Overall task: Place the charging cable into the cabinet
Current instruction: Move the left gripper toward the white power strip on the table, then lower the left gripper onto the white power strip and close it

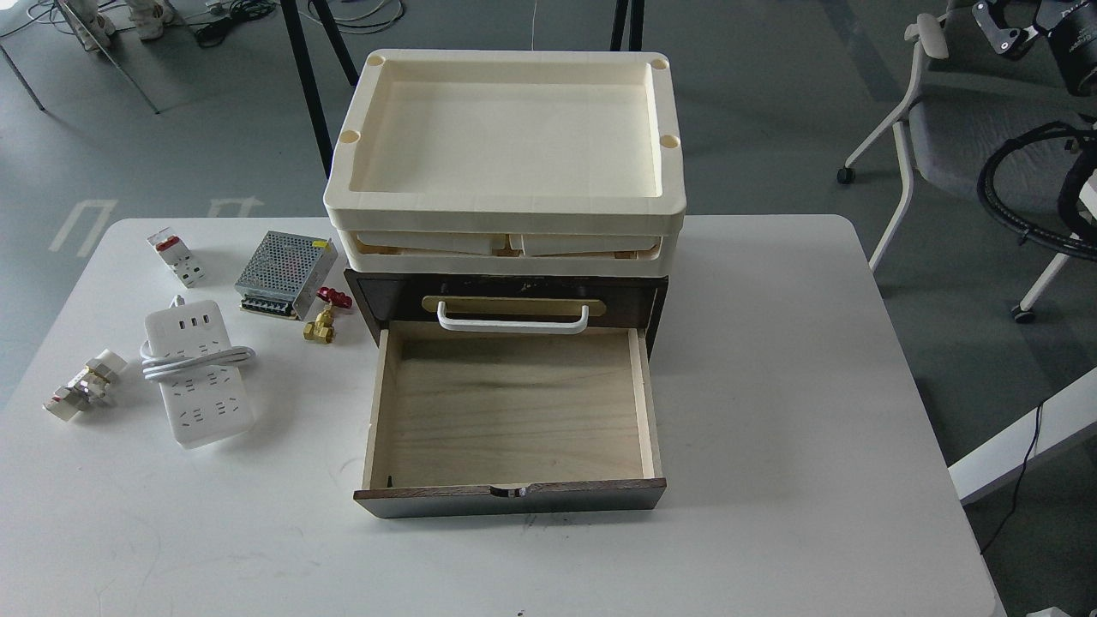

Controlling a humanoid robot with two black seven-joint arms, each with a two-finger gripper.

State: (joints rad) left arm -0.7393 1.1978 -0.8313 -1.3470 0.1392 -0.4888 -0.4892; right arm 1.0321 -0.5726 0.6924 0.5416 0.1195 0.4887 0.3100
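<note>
The charging cable, a white power strip with its cord looped around the middle, lies flat on the white table, left of the cabinet. The dark brown cabinet stands mid-table with cream trays stacked on top. Its lower pale wood drawer is pulled open and empty. The upper drawer, with a white handle, is shut. My left gripper is out of view. My right gripper shows only partly at the top right corner, far from the table, and its fingers cannot be told apart.
A silver perforated box, a white-and-red breaker, a brass valve with a red handle and a small white fitting lie around the power strip. A grey chair stands off the table's right side.
</note>
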